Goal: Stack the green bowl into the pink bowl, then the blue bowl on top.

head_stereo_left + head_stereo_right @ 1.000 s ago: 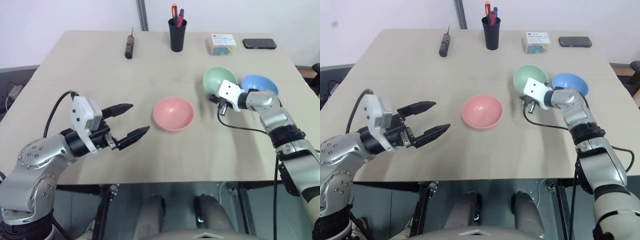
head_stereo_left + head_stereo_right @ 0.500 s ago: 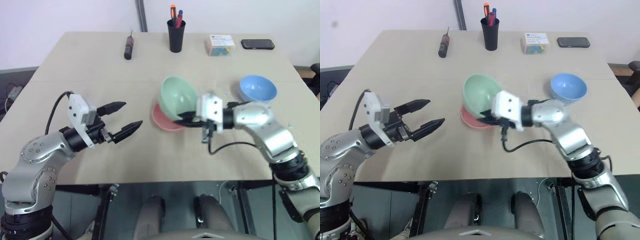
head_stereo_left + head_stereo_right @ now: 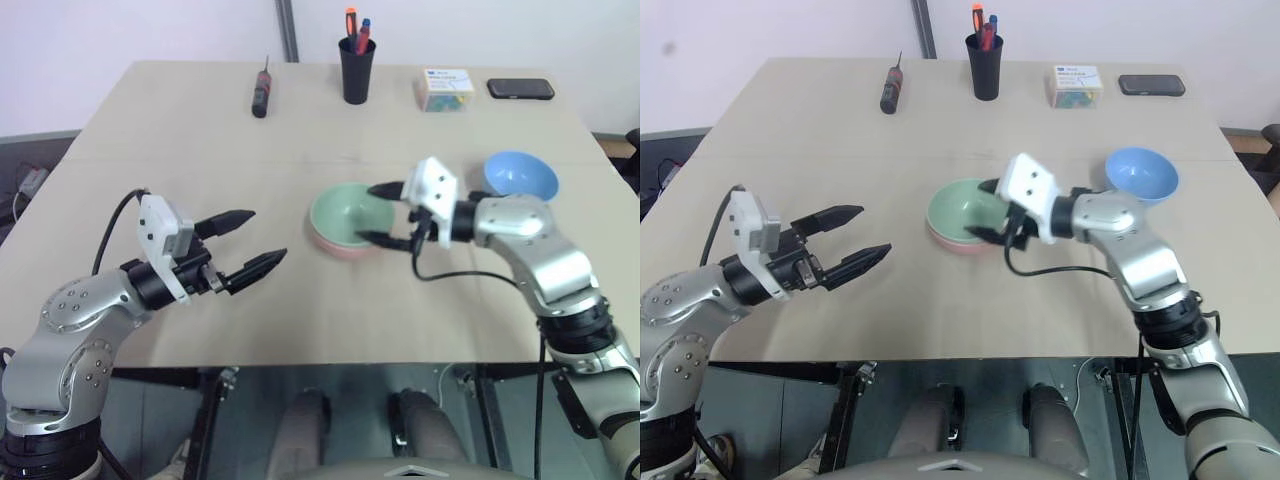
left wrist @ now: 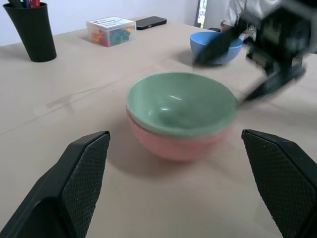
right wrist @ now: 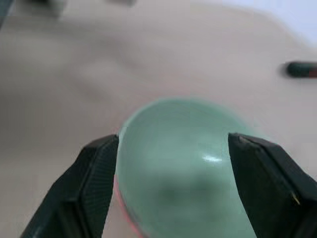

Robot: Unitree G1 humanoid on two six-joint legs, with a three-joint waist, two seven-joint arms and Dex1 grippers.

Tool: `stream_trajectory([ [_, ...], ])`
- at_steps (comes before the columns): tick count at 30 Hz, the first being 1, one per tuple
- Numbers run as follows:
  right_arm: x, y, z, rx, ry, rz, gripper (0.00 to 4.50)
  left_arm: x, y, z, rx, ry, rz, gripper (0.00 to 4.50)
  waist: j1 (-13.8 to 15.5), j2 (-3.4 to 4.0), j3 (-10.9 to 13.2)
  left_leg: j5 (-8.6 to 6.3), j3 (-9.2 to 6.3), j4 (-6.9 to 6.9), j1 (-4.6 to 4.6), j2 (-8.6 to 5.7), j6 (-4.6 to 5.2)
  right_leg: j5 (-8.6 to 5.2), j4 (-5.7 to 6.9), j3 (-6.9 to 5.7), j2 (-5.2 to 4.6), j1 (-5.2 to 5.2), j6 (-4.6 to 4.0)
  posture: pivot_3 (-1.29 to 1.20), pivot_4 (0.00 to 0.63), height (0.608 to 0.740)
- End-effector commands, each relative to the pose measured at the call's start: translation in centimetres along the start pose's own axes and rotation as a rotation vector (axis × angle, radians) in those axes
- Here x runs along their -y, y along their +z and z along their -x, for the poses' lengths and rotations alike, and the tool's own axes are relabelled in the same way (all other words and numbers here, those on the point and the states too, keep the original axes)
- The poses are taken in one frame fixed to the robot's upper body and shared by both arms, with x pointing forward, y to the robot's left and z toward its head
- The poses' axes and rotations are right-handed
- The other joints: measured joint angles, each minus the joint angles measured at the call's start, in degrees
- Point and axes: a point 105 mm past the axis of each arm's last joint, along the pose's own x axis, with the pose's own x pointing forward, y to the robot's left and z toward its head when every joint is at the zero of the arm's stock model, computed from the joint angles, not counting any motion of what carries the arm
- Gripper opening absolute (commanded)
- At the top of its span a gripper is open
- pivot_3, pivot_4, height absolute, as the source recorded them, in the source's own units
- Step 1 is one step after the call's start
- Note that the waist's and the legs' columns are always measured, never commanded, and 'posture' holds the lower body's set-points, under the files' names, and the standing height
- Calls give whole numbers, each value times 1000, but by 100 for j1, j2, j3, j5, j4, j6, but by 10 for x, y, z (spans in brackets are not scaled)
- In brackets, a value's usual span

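Observation:
The green bowl (image 3: 347,212) sits nested upright inside the pink bowl (image 4: 176,147) at the middle of the table; only the pink bowl's lower wall shows beneath it. My right gripper (image 3: 382,213) is open at the stack's right side, one finger behind and one in front of the green rim, holding nothing. The blue bowl (image 3: 520,176) stands alone further right, behind my right forearm. My left gripper (image 3: 263,237) hovers open and empty to the left of the stack, pointing at it.
Along the far edge stand a black pen cup (image 3: 355,68), a screwdriver (image 3: 260,95), a small box of coloured bits (image 3: 445,87) and a black phone (image 3: 520,89). The table's front edge (image 3: 330,362) runs just below both arms.
My right gripper carried the green bowl leftward from beside the blue bowl, set it into the pink bowl, then opened and drew slightly back. The left arm stayed put.

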Motion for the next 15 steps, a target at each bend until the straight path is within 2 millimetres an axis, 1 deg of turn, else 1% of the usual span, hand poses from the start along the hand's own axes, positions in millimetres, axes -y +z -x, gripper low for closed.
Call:
stream_trajectory([
  [1,44,-14,44,-86,-240,13,3506,12,19,-9,51,-79,-70,4500,18,-1,-1,0,4,0,0,-2,0,0,-1,0,-2,2,0,0,150,740],
  [3,77,-48,70,-215,-404,16,3506,20,22,-18,61,-156,-58,4500,21,-3,-2,0,9,1,2,-5,0,0,-2,0,-4,5,0,0,150,740],
  [5,94,-70,83,-295,-481,37,3506,26,26,-24,77,-206,-42,4500,-1,-4,-2,0,13,1,8,-6,0,0,-2,2,-3,9,0,0,150,740],
  [8,113,-102,88,-358,-555,24,3506,25,33,-36,105,-213,-59,4500,-96,-2,-1,0,30,-7,20,2,0,0,2,22,8,7,0,0,150,740],
  [10,119,-115,86,-379,-567,5,3506,28,37,-39,114,-237,-42,4500,-178,1,0,0,39,-13,23,3,0,0,5,32,9,4,0,0,150,740],
  [13,125,-127,83,-396,-567,-17,3506,31,41,-40,116,-257,-39,4500,-240,1,1,0,48,-17,33,7,0,0,4,52,10,3,0,0,150,740],
  [14,127,-129,82,-395,-568,-19,2956,31,42,-40,116,-254,-41,4500,-239,1,1,0,50,-19,36,5,0,0,4,58,9,3,1,0,150,740],
  [15,128,-130,81,-389,-562,-29,2664,30,42,-40,116,-250,-43,4500,-233,0,1,0,53,-19,36,5,0,0,2,58,9,4,1,0,150,740],
])
